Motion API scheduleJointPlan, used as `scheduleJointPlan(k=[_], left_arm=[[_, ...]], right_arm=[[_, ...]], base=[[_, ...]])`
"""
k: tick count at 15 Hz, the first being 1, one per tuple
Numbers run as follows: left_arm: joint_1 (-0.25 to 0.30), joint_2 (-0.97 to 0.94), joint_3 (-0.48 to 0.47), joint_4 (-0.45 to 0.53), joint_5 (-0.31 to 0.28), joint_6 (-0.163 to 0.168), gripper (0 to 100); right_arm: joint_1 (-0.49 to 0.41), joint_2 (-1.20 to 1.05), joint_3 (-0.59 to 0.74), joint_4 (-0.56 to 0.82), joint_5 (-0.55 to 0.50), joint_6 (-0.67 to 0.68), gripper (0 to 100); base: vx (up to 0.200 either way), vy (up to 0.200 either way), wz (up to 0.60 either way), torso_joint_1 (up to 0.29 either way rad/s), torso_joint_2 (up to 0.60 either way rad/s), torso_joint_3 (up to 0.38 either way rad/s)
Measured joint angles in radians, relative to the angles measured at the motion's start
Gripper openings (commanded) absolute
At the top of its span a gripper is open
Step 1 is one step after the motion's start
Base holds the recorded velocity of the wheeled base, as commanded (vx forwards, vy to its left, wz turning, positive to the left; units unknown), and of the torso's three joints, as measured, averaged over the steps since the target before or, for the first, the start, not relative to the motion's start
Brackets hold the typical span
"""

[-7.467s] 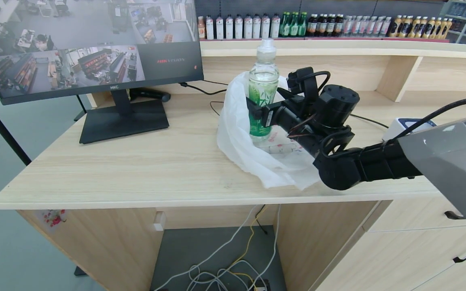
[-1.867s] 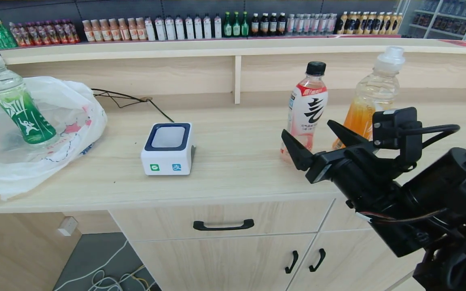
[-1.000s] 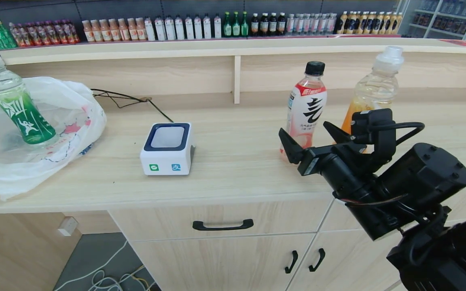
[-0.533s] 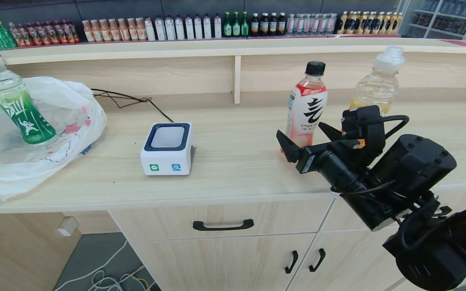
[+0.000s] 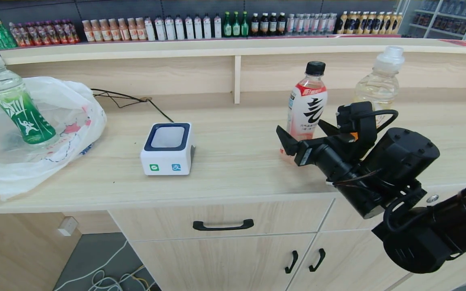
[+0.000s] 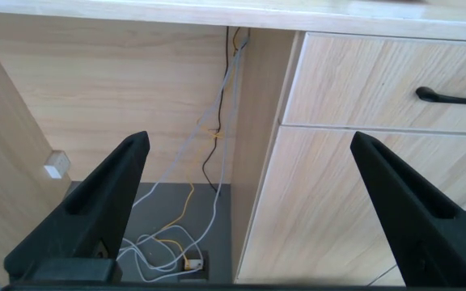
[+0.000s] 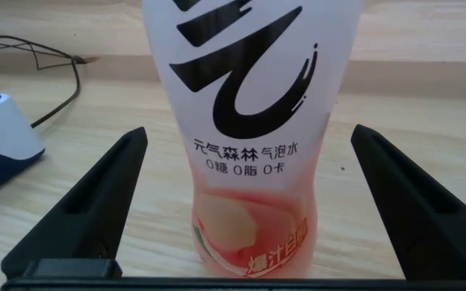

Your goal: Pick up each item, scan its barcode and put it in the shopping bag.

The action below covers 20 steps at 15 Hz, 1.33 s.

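Note:
A pink-and-white bottle [image 5: 307,106] with a black cap stands upright on the counter [image 5: 233,161]. My right gripper [image 5: 303,135] is open, its fingers on either side of the bottle's lower part without touching it; the right wrist view has the bottle [image 7: 247,137] centred between the fingers [image 7: 79,218]. An orange-and-clear bottle [image 5: 378,87] stands to the right behind the arm. The white scanner [image 5: 168,148] sits mid-counter. A green bottle [image 5: 14,103] stands in the white shopping bag [image 5: 34,133] at left. My left gripper [image 6: 253,210] hangs open below the counter, facing cabinet fronts.
A raised shelf ledge [image 5: 233,48] runs along the counter's back, with a row of bottles [image 5: 217,26] behind it. A black cable [image 5: 132,99] trails from the scanner. Drawers with black handles [image 5: 223,224] are below. Loose cables [image 6: 180,242] lie on the floor under the counter.
The camera swung from the bag and monitor to the scanner and bottles. My right gripper, open throughout, has advanced toward the pink bottle until its fingers flank it.

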State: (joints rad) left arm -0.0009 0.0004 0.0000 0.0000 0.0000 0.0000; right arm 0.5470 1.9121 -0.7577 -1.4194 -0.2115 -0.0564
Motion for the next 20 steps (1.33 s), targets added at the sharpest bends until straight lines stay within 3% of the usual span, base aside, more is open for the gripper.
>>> scheduleJointPlan(k=[7, 19, 20], left_arm=[[0.0, 0.0, 0.0, 0.0, 0.0, 0.0, 100], [0.0, 0.0, 0.0, 0.0, 0.0, 0.0, 100], [0.0, 0.0, 0.0, 0.0, 0.0, 0.0, 100]], right_arm=[[-0.005, 0.022, -0.13, 0.107, -0.005, -0.004, 100], [-0.009, 0.048, -0.14, 0.109, -0.013, -0.011, 100], [-0.01, 0.048, -0.141, 0.108, -0.013, -0.011, 0]], base=[[0.0, 0.0, 0.0, 0.0, 0.0, 0.0], [0.0, 0.0, 0.0, 0.0, 0.0, 0.0], [0.0, 0.0, 0.0, 0.0, 0.0, 0.0]])
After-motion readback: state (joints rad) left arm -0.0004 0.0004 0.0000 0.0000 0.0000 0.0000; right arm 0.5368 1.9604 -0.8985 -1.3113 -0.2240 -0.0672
